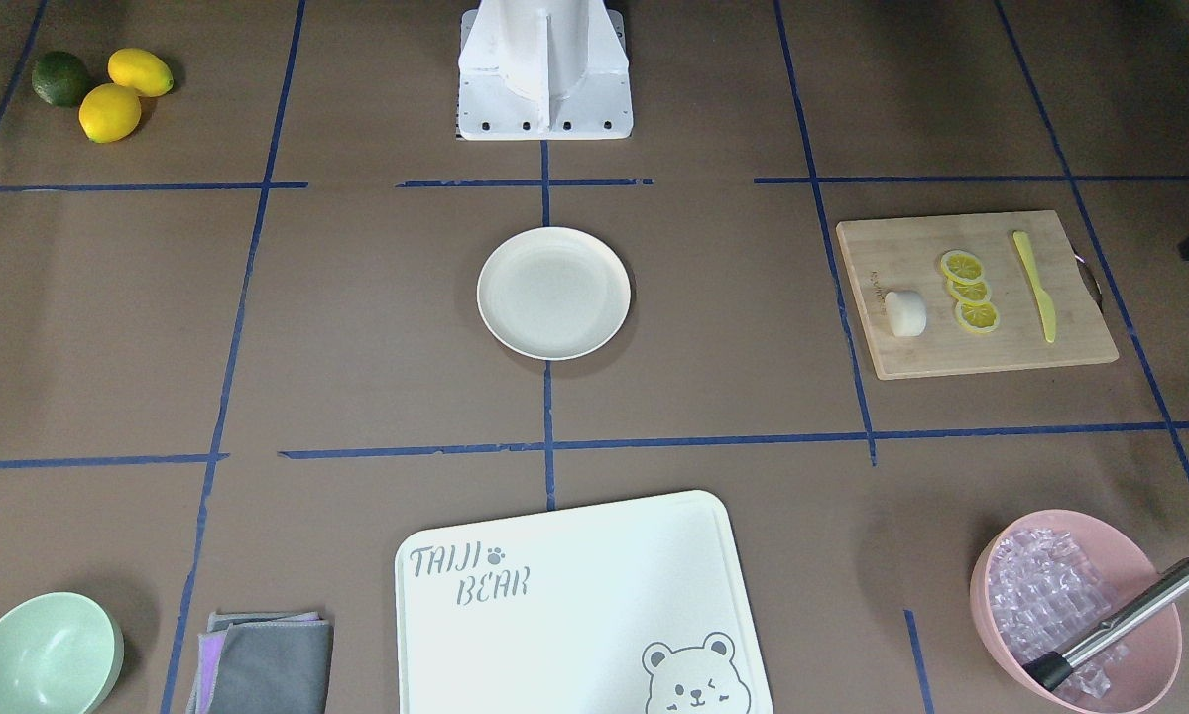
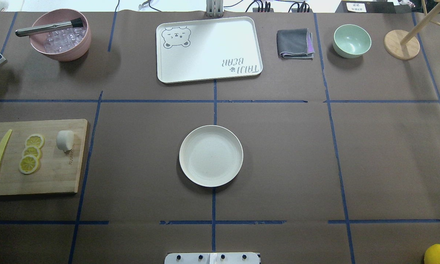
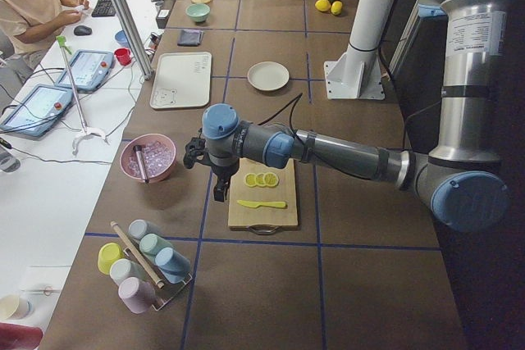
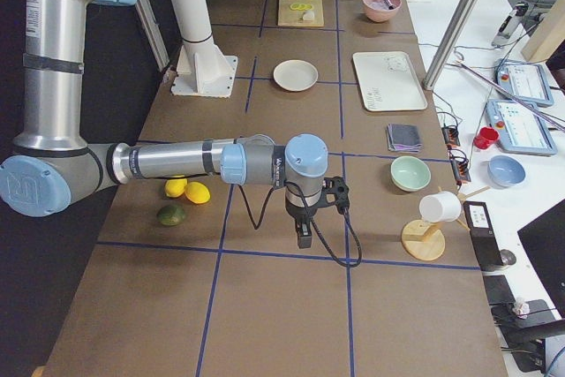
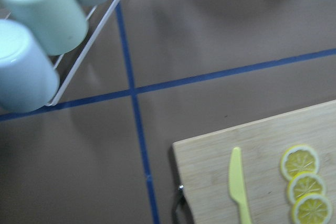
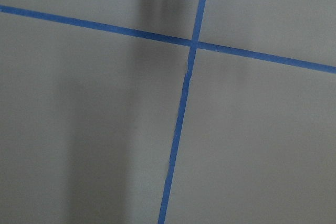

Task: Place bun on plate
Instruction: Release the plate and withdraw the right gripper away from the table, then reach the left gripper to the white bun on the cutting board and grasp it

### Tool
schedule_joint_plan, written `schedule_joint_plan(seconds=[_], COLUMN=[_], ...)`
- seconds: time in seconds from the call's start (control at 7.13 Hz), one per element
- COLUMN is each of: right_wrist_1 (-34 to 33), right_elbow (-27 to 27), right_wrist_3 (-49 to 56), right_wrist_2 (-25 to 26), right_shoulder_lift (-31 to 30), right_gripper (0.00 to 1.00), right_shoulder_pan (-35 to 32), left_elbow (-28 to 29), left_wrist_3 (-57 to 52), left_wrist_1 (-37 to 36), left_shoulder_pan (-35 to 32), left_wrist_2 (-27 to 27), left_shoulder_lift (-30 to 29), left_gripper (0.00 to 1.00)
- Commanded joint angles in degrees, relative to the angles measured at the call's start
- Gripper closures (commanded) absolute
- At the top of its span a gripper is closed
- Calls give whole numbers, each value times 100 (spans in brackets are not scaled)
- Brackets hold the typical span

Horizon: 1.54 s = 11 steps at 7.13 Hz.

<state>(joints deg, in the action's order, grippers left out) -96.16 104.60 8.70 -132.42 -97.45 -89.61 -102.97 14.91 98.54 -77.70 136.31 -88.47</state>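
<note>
None of the task is being shown as done yet. The bun (image 1: 905, 312) is lying on a board (image 1: 911, 248), well apart from the plate (image 1: 552, 293), on the robot's left of it. Nothing is lying on the plate.

The bun is not being held by either gripper. The left gripper (image 3: 220, 194) is being hung over the board's edge, far from the plate. The right gripper (image 4: 304, 237) is being hung over the table (image 2: 286, 165) on the plate's other side, also far off. How wide they are cannot be told.

All the work is judged to be ahead: the bun is to be reached, gripped, lifted, carried and set down.

The bun is sitting at the board end nearest the plate. Lemon slices (image 1: 969, 291) are lying just beside it, on the side away from the plate, and a knife (image 1: 1036, 286) is lying farther off. Only tape lines (image 2: 91, 146) are lying between bun and plate, so the way looks open. The plate's rim is low, so a small lift is likely being called for.
</note>
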Motion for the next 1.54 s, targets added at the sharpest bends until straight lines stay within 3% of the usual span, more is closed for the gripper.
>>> schedule_joint_plan(seconds=[0.0,0.28,0.56,0.98,1.26,1.4], right_wrist_1=[9,0,1,0,1,0], right_elbow=[8,8,8,-1,-1,-1], right_wrist_3=[-9,-9,26,44,35,26], right_wrist_2=[-3,-4,5,5,5,5], right_shoulder_lift=[-2,-11,-11,-11,-11,-11], right_gripper=[0,0,0,0,0,0], right_shoulder_pan=[-4,-4,-4,-4,-4,-4], left_elbow=[-57,-83,-57,171,215,285], left_wrist_3=[2497,3646,3861,3993,3975,3958], left_wrist_1=[1399,1634,1643,1634,1625,1634], left_shoulder_pan=[1374,2388,3047,3296,3367,3367], left_wrist_2=[-732,-1412,-1842,-1916,-1916,-1916], left_shoulder_lift=[-4,-187,-258,-461,-470,-478], left_gripper=[0,0,0,2,27,34])
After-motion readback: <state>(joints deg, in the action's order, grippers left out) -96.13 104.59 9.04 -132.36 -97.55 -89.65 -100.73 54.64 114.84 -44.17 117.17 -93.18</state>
